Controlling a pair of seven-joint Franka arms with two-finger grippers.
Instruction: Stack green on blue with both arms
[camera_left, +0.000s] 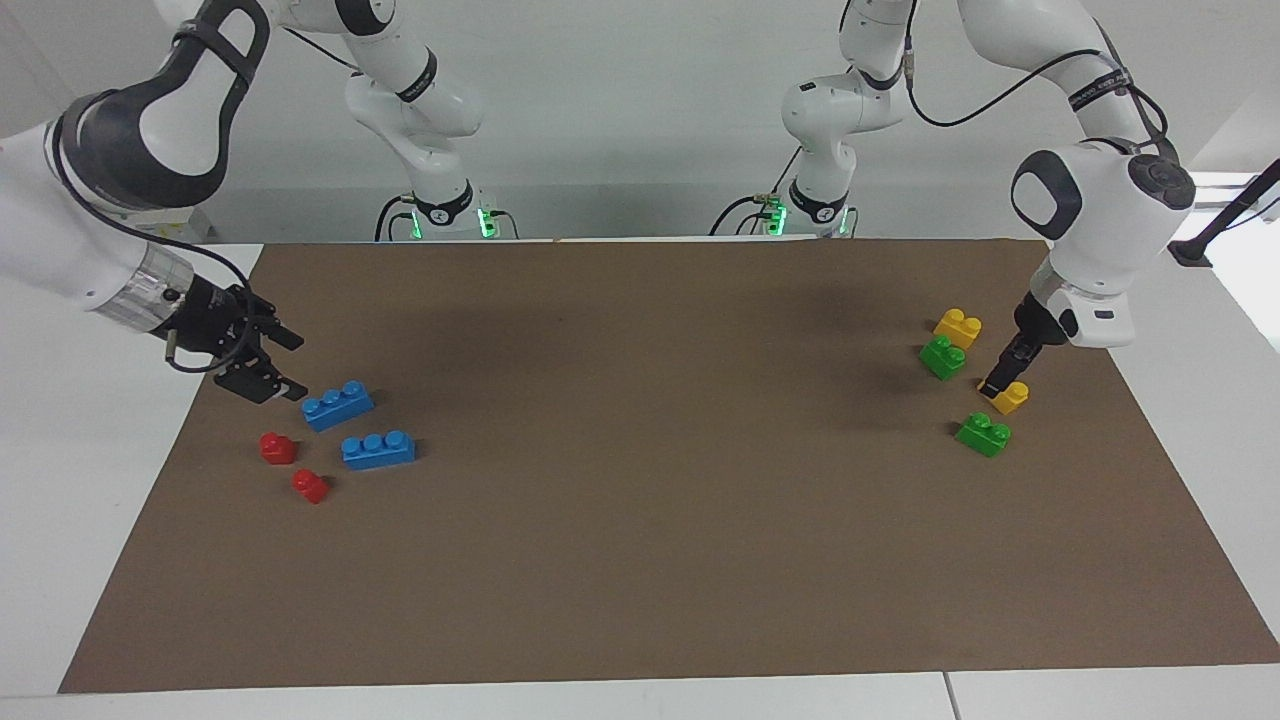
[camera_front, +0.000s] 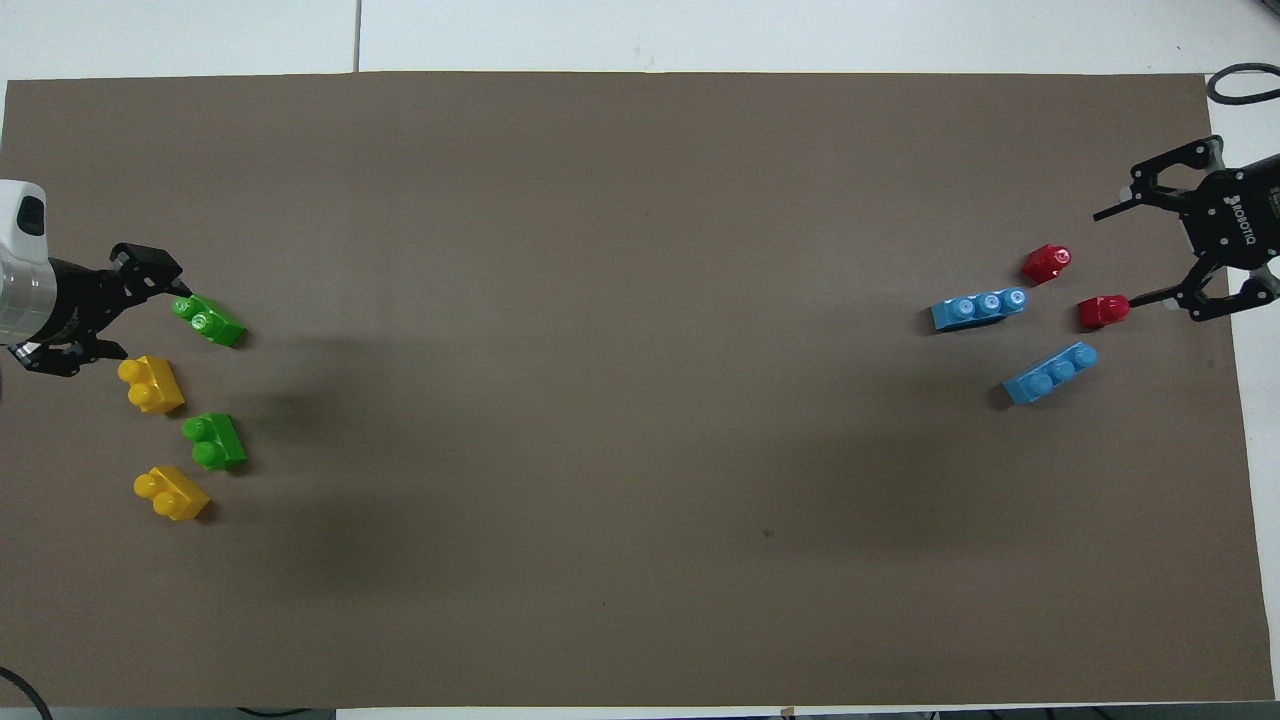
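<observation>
Two green two-stud bricks lie near the left arm's end of the mat, one nearer to the robots (camera_left: 943, 357) (camera_front: 213, 442) and one farther (camera_left: 983, 434) (camera_front: 207, 320). Two blue three-stud bricks lie near the right arm's end, one nearer (camera_left: 338, 405) (camera_front: 1050, 372) and one farther (camera_left: 378, 450) (camera_front: 978, 308). My left gripper (camera_left: 996, 386) (camera_front: 115, 315) is open, tilted down near the farther green brick, its tips by a yellow brick (camera_left: 1012, 397). My right gripper (camera_left: 300, 368) (camera_front: 1115, 257) is open and empty, well above the mat near the red bricks.
Two yellow two-stud bricks (camera_front: 150, 385) (camera_front: 172, 492) lie among the green ones. Two small red bricks (camera_left: 278, 447) (camera_left: 311, 486) lie by the blue ones. All rest on a brown mat (camera_left: 640, 560) on the white table.
</observation>
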